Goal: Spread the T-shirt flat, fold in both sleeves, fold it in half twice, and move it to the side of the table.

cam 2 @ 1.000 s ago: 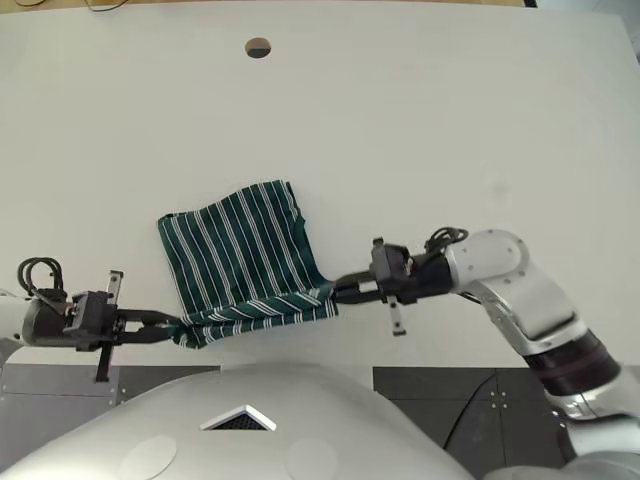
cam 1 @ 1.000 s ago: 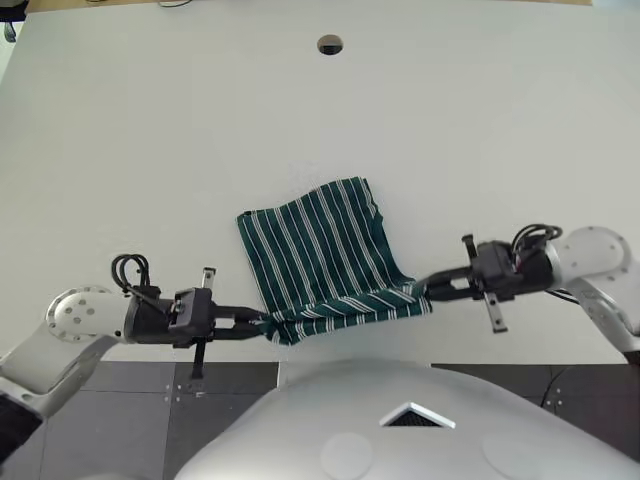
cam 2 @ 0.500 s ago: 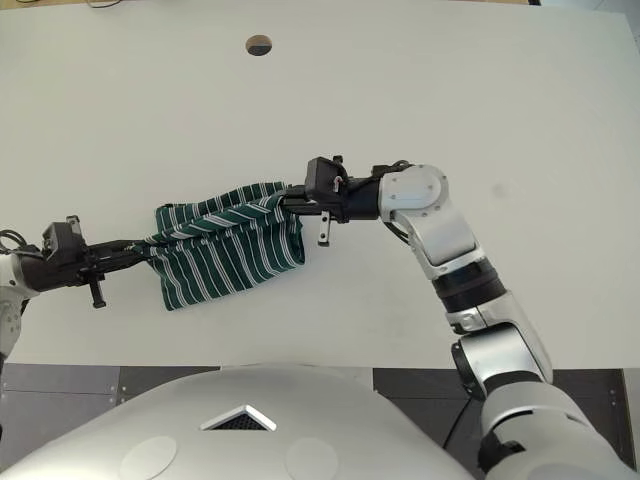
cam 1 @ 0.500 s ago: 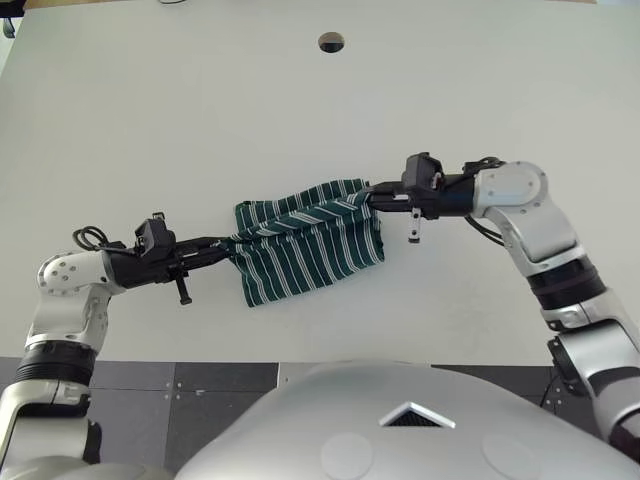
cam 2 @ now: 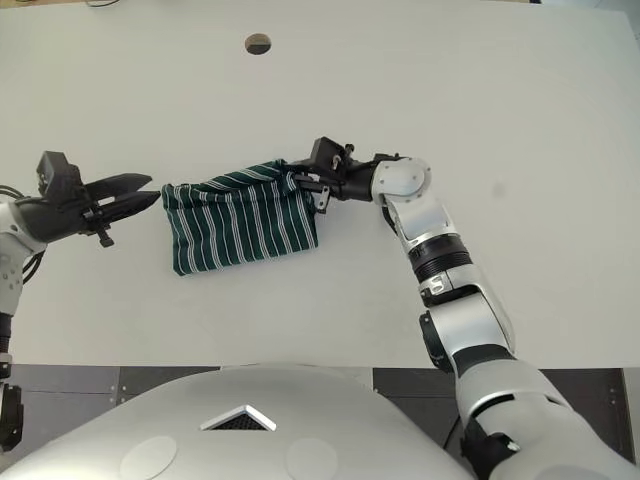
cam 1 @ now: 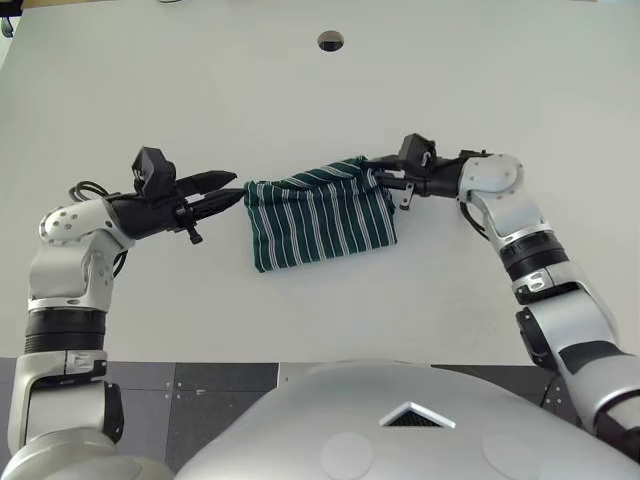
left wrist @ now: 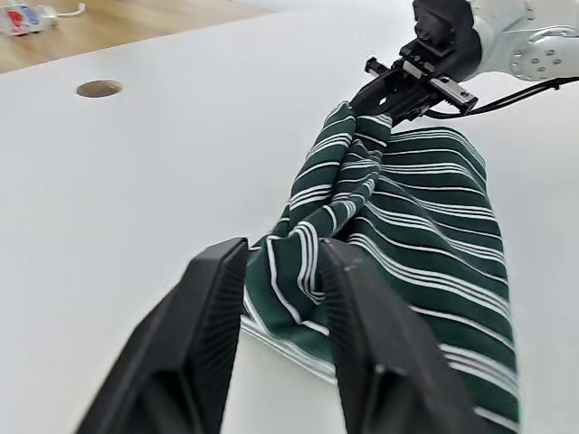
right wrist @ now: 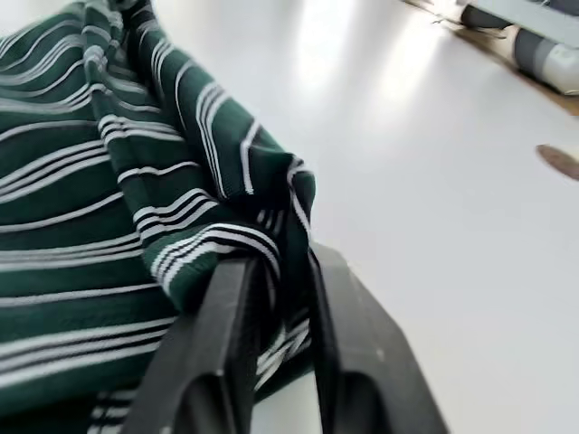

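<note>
Left wrist view puts my left gripper (left wrist: 279,251) close up. Its two fingers stand apart and hold nothing, and the shirt's (left wrist: 398,226) near end lies right at their tips. My right gripper (right wrist: 271,267) is closed on the far right corner of the shirt, with striped cloth bunched between its fingers. The shirt lies folded in the middle of the table (cam 1: 150,300). Its long way runs from one gripper to the other. So the cloth is straight ahead of the left gripper, and I think that arm needs only a small push forward to grab it. The front edge of the table is not far from the shirt. To both sides and behind it I see lots of bare table, right up to a small round hole (cam 1: 330,42) at the far end.
</note>
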{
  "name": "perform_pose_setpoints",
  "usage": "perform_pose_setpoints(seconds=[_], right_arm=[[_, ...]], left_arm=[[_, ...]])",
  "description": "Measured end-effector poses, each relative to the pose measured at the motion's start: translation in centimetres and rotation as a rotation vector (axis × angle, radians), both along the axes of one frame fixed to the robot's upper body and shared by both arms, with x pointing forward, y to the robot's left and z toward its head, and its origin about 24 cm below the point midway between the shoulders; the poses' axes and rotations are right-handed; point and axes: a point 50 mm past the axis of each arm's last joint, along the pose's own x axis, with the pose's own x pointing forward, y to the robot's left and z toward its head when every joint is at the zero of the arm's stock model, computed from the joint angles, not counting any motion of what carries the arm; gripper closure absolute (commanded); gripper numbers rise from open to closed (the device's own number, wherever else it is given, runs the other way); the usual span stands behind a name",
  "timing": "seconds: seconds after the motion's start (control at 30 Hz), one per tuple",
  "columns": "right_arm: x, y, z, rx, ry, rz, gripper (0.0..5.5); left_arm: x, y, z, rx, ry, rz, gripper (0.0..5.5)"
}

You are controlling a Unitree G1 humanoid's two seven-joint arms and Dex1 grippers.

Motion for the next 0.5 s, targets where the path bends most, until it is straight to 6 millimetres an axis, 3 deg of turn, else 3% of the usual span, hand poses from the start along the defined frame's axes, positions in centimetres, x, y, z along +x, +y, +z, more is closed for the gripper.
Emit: perform_pose_setpoints(seconds=[0.13,0.23,0.3,0.33,0.43,0.5], right_arm=[[2.1,-1.0,1.3,0.150,0.093,-0.178,4.07],[3.3,-1.9,2.2,0.204,0.103,-0.304,4.07],[3.6,-2.1,2.4,0.209,0.064,-0.350,4.07],[3.7,-2.0,3.1,0.204,-0.036,-0.357,4.07],[1.8,0.8,5.3,0.229,-0.324,-0.176,4.07],[-0.9,3.0,4.6,0.219,-0.398,0.024,4.07]], left_arm=[[1.4,1.9,-1.3,0.163,0.029,0.179,3.74],[2.2,2.4,-1.9,0.181,0.039,0.277,3.74],[2.8,2.4,-1.8,0.161,0.014,0.337,3.74],[3.3,2.6,-1.6,0.141,-0.011,0.402,3.74],[4.3,2.5,-1.1,0.028,-0.067,0.536,3.74],[4.5,1.9,-0.8,-0.065,-0.101,0.575,3.74]])
